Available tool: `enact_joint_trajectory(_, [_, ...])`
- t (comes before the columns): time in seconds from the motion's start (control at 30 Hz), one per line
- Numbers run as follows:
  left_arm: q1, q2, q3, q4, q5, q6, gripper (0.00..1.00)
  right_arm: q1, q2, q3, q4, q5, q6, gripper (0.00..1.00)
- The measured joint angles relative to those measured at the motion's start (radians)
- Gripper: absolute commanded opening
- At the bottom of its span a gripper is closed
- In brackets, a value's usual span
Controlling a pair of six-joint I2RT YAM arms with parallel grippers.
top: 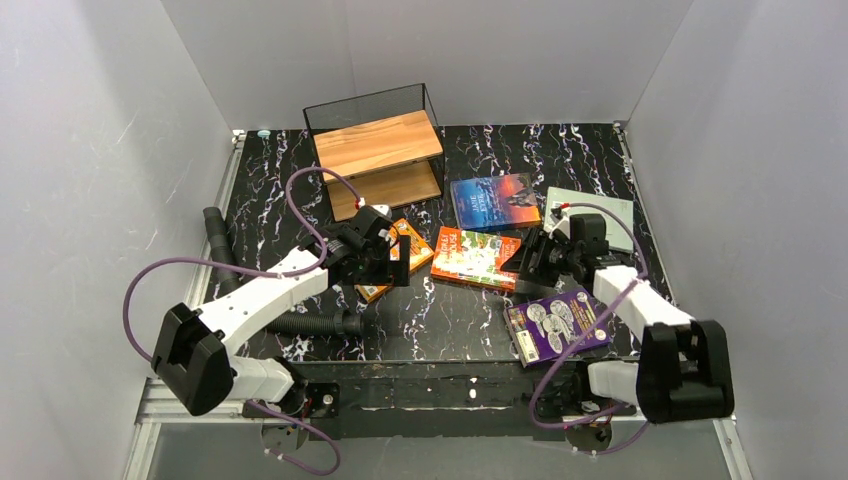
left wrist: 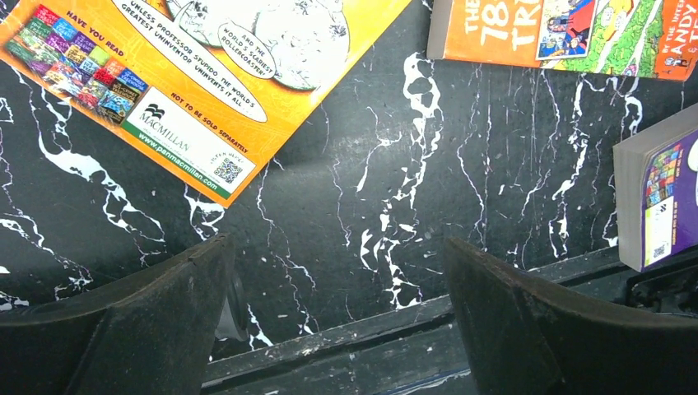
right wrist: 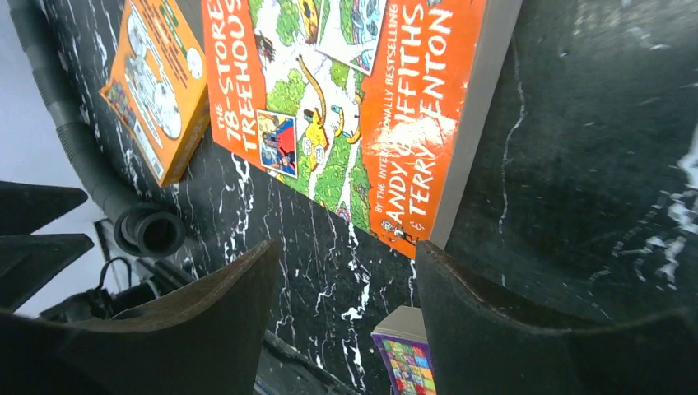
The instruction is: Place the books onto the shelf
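The shelf (top: 375, 160) stands at the back with both wooden boards bare. Five books lie flat on the black marbled table (top: 450, 320): orange (top: 408, 250), red-green (top: 475, 257), blue (top: 495, 200), pale grey-green (top: 605, 212) and purple (top: 557, 325). My left gripper (top: 385, 265) hovers over the orange book's near edge, open and holding nothing (left wrist: 342, 271); the orange book (left wrist: 189, 74) lies beyond its fingertips. My right gripper (top: 523, 262) sits at the red-green book's right end, open and holding nothing (right wrist: 346, 263), with that book's corner (right wrist: 395, 222) just ahead of the fingers.
A black corrugated hose (top: 290, 322) lies along the table's left and front-left side, with its open end in the right wrist view (right wrist: 152, 234). Grey walls close in three sides. The purple book (right wrist: 403, 354) lies near the front edge rail, under the right arm.
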Motion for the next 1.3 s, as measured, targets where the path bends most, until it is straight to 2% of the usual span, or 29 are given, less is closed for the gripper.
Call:
enact_joint_trajectory(0.1, [0.0,0.016,0.005,0.002,-0.003,0.005,0.98,-0.004,-0.092,-0.005,-0.026,0.056,-0.002,0.71])
enact_joint_trajectory(0.17, [-0.001,0.06,0.022,0.01,0.005,0.001,0.98,-0.015,-0.099,-0.002,-0.024,0.085,0.001,0.7])
enact_joint_trajectory(0.4, [-0.013,0.245,0.084,0.066,0.043,-0.015,0.98,-0.029,0.088,0.052,-0.019,0.106,0.055,0.7])
enact_joint_trajectory(0.5, [-0.016,0.302,0.115,0.086,0.066,-0.025,0.98,-0.029,0.111,0.035,0.004,0.101,0.093,0.7])
enact_joint_trajectory(0.57, [-0.016,0.342,0.148,0.106,0.091,-0.039,0.98,-0.029,0.111,0.004,0.036,0.094,0.116,0.62])
enact_joint_trajectory(0.7, [-0.016,0.387,0.158,0.213,0.126,-0.086,0.98,-0.029,0.111,-0.064,0.111,0.041,0.153,0.58])
enact_joint_trajectory(0.8, [-0.016,0.416,0.15,0.291,0.134,-0.11,0.98,-0.029,0.128,-0.077,0.163,-0.023,0.159,0.61])
enact_joint_trajectory(1.0, [-0.016,0.52,0.182,0.348,0.142,-0.13,0.98,-0.035,0.158,-0.077,0.204,-0.069,0.168,0.63])
enact_joint_trajectory(1.17, [-0.016,0.546,0.18,0.425,0.146,-0.141,0.98,-0.048,0.176,-0.093,0.299,-0.141,0.232,0.63])
enact_joint_trajectory(1.3, [-0.014,0.549,0.169,0.463,0.163,-0.15,0.96,-0.06,0.182,-0.113,0.364,-0.185,0.276,0.59])
